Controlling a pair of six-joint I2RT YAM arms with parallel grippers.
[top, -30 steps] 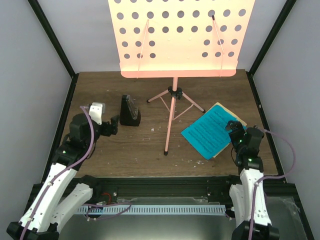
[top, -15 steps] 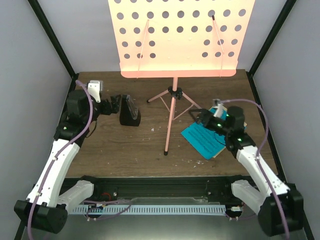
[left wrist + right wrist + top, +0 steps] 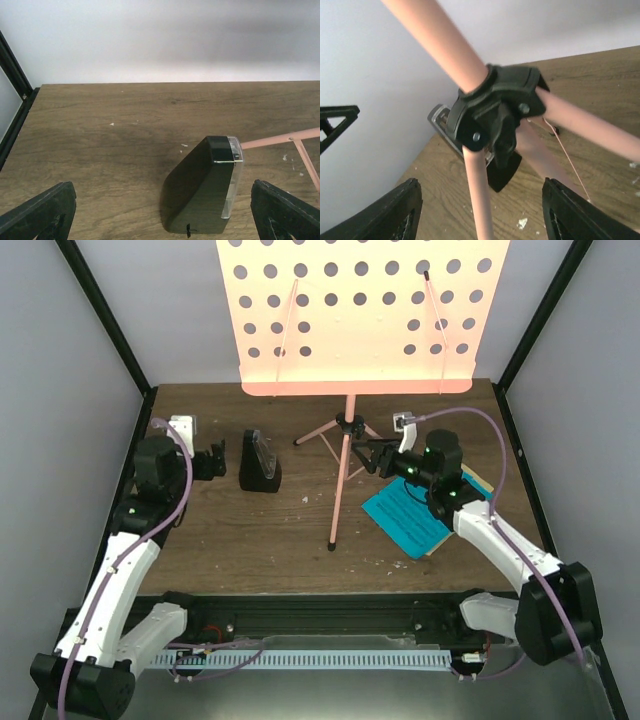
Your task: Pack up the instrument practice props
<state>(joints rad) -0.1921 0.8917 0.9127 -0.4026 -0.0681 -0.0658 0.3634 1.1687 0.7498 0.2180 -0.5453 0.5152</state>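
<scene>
Dark wood-grain bench [image 3: 250, 530], white walls [image 3: 60, 440] on three sides, black corner posts [image 3: 105, 315]. Salmon-pink perforated music stand [image 3: 360, 315] stood at far edge, centre. Small black pyramid metronome [image 3: 260, 462] sat left of its legs. Blue sheet-music page [image 3: 410, 510] lay over a yellow page [image 3: 478, 481] nr right edge. Left gripper [image 3: 215, 462]: jaws wide, facing metronome, apart from it. Right gripper [image 3: 372, 455]: jaws wide, w/ the tripod's black hub [image 3: 495, 107] just ahead of them.

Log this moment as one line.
left end effector: open, facing metronome | right end effector: open, at music stand hub | sheet music: on table
</scene>
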